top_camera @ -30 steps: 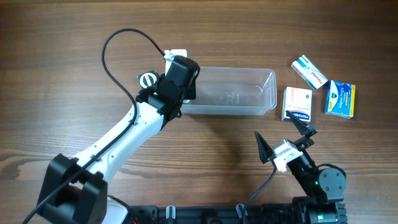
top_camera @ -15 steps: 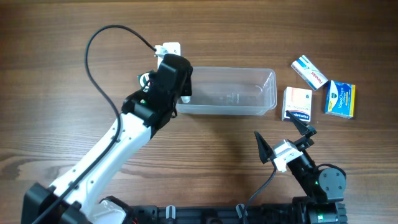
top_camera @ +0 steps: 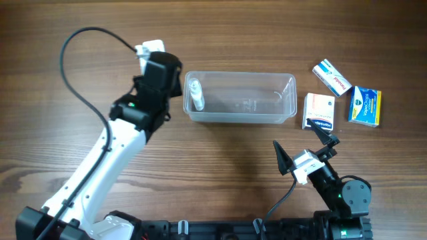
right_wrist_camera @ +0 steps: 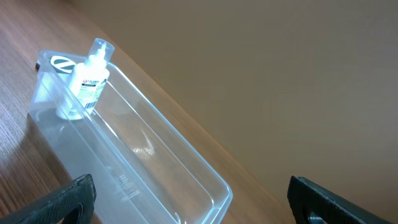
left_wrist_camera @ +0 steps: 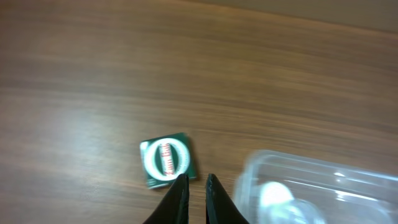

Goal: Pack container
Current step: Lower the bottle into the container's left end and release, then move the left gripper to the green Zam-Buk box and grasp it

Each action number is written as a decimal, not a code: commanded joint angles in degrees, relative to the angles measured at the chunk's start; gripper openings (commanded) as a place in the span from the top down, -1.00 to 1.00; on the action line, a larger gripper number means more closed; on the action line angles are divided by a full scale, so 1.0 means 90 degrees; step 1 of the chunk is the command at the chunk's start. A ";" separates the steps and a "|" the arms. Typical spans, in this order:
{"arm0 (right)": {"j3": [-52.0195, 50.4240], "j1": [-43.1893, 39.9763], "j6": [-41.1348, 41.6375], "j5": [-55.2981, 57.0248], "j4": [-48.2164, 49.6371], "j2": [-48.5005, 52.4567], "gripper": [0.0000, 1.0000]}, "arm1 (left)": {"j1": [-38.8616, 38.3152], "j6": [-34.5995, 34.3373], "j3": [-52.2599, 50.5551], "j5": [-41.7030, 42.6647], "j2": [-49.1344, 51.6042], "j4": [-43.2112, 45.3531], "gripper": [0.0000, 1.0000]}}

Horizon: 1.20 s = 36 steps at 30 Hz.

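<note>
My left gripper (left_wrist_camera: 194, 182) hangs just off the container's left end. Its jaws are pinched together on nothing, the tips above a small green packet (left_wrist_camera: 165, 162) lying flat on the table (top_camera: 220, 167). To its right the container (top_camera: 240, 120) lies lengthwise toward the table's far edge, about midway along it. A white spray bottle (top_camera: 195, 93) stands in its left end and the rest is bare. Three medicine boxes (top_camera: 318, 111) sit toward the far right corner, the nearest just beside the container. My right gripper (top_camera: 303, 148) waits by the near edge, spread wide and empty.

I judge one item is packed and the next pick is due. The green packet is closest, so I must reopen the left jaws and come down astride it; being flat, it gives little to grip.

A second ago my left gripper was over the container's left end, part open, with no bottle showing. It has since pulled back left and shut. The right arm and the boxes have not moved.
</note>
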 commanded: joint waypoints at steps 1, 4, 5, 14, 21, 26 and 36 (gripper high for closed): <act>-0.0012 0.0019 -0.0041 -0.0005 0.0024 -0.0022 -0.99 | 0.0685 -0.0138 0.0158 0.0454 -0.0126 -0.0102 0.80; -0.0012 0.0019 -0.0039 -0.0005 0.0024 -0.0022 -1.00 | 0.1256 -0.0136 0.0158 0.1124 -0.0049 -0.0070 0.85; -0.0012 0.0019 -0.0039 -0.0005 0.0024 -0.0022 -0.99 | 0.1484 -0.0136 0.0158 0.1523 0.0015 -0.0068 0.85; -0.0012 0.0019 -0.0039 -0.0005 0.0024 -0.0022 -0.99 | 0.1843 -0.0138 0.0158 0.2336 0.0964 0.0369 -0.40; -0.0012 0.0019 -0.0041 -0.0005 0.0024 -0.0022 -0.99 | 0.1695 -0.0760 0.0158 0.2263 0.1637 0.0707 -0.54; -0.0012 0.0019 -0.0041 -0.0005 0.0024 -0.0022 -0.99 | 0.1622 -0.0780 0.0158 0.2261 0.2059 0.0780 -0.52; -0.0012 0.0019 -0.0039 -0.0005 0.0024 -0.0022 -0.99 | 0.1394 -0.0780 0.0158 0.1865 0.2465 0.1022 -0.52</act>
